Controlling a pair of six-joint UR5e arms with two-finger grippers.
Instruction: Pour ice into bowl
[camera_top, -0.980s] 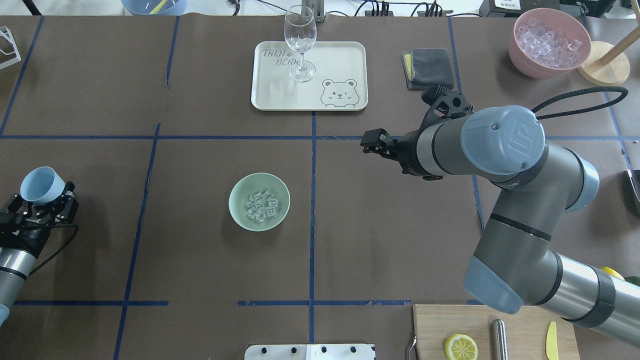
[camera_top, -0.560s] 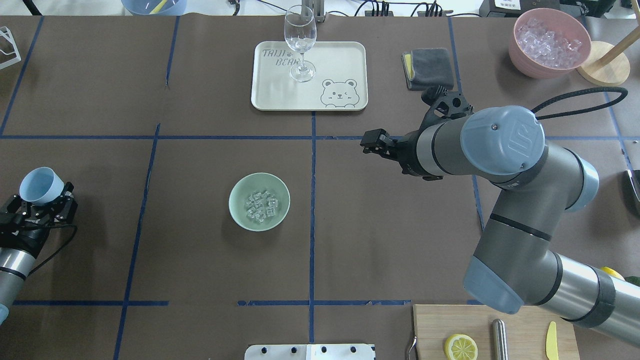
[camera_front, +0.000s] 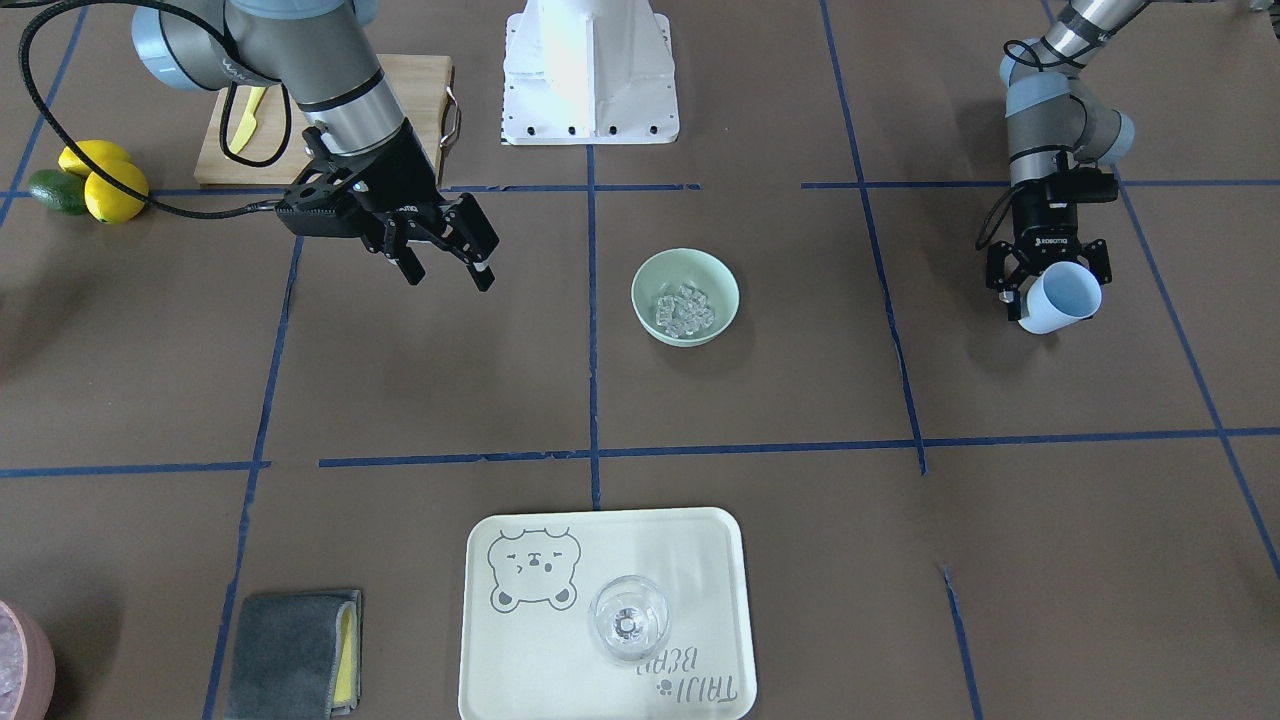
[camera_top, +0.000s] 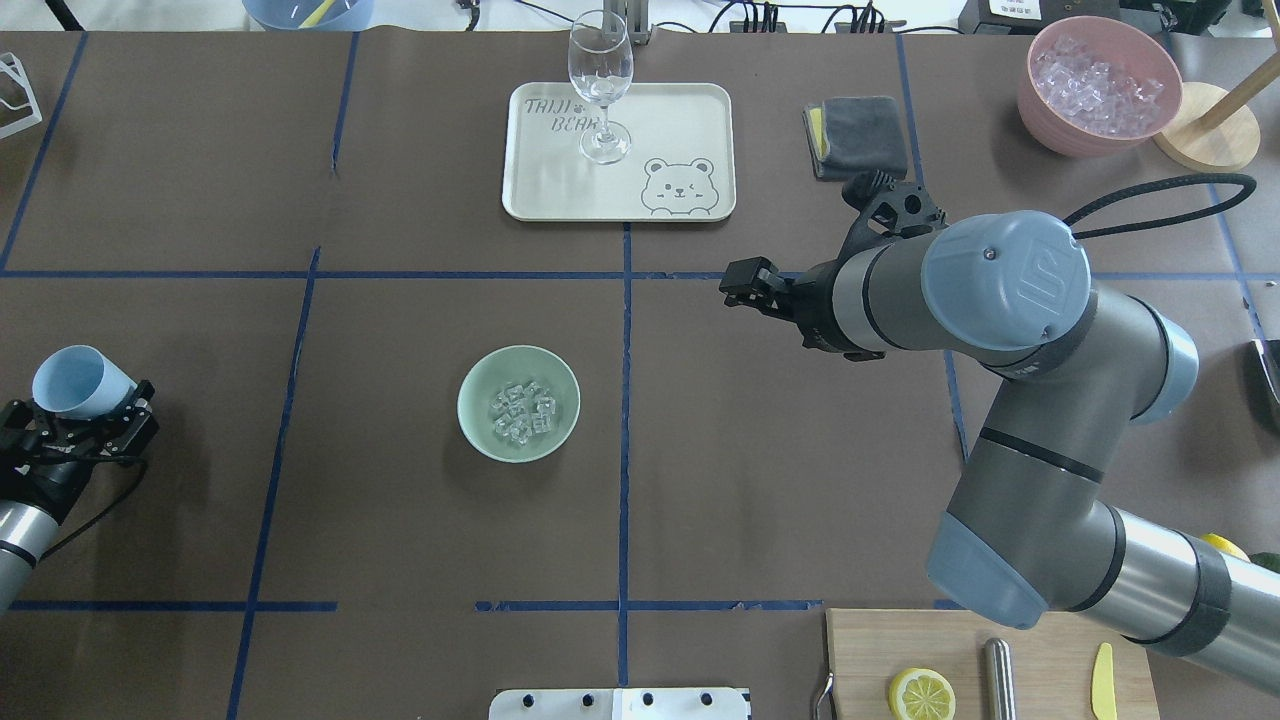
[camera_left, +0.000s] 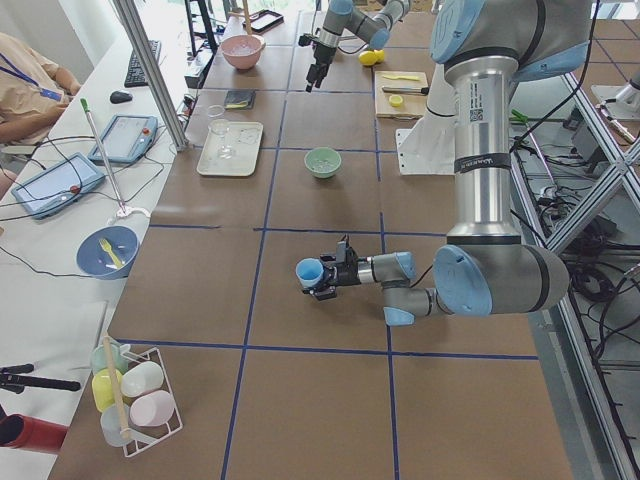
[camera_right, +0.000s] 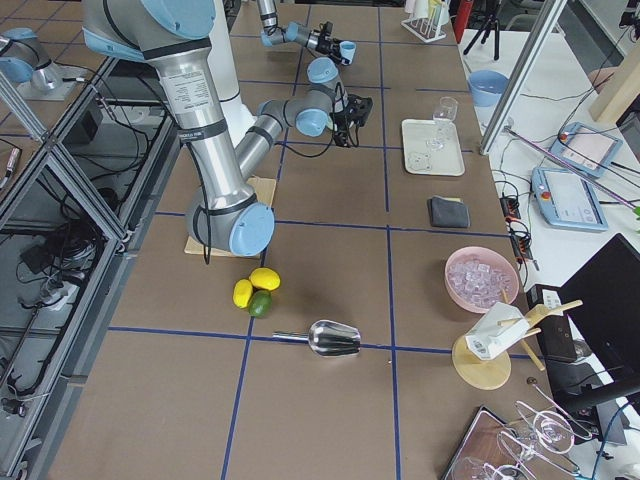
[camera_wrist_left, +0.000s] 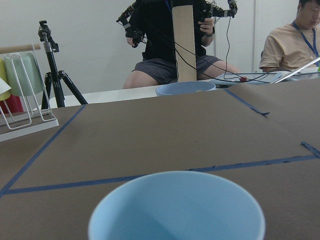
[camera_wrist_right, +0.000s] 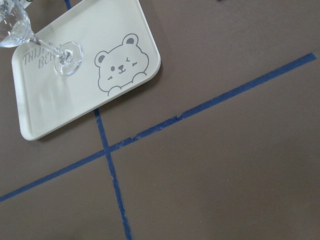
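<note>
The table (camera_top: 400, 560) is covered in brown paper marked into squares with blue tape (camera_top: 624, 440). Near its middle stands the bowl (camera_top: 519, 403), with the ice (camera_top: 523, 411) clustered inside. The left claw (camera_top: 75, 425), well inside the table's edges, is open around a light blue cup (camera_top: 68, 383). The right claw (camera_front: 445, 258) hangs over bare paper, spread and holding nothing. A cream tray (camera_top: 618, 152) carries a wine glass (camera_top: 600, 85); a side desk holds tablets (camera_left: 45, 185).

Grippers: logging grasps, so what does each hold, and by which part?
The left gripper is open and has let go of the light blue cup. The right gripper is open and holds nothing.
</note>
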